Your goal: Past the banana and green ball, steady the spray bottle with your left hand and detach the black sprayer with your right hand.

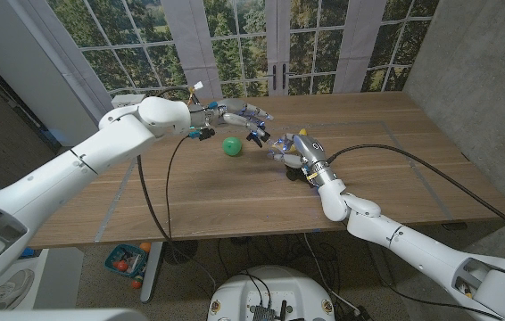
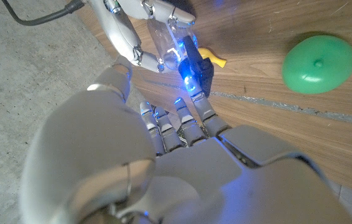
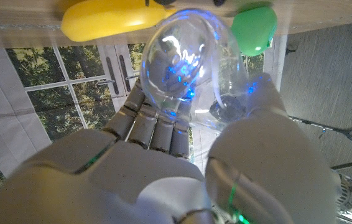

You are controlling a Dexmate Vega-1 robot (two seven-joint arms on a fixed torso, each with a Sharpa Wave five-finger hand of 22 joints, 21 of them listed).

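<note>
Our right robot hand (image 3: 182, 168) is gripping the clear bottle (image 3: 185, 68), contents unclear; our left robot hand (image 2: 182, 143) is reaching for the black sprayer (image 2: 196, 65) near the ball (image 2: 319, 63).

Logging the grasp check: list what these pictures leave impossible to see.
Right wrist view: neck of the spray bottle, behind the right hand; banana, cut by the edge.
Left wrist view: part of the clear bottle; the right hand's fingers hide it.
Head view: bottle too small.
</note>
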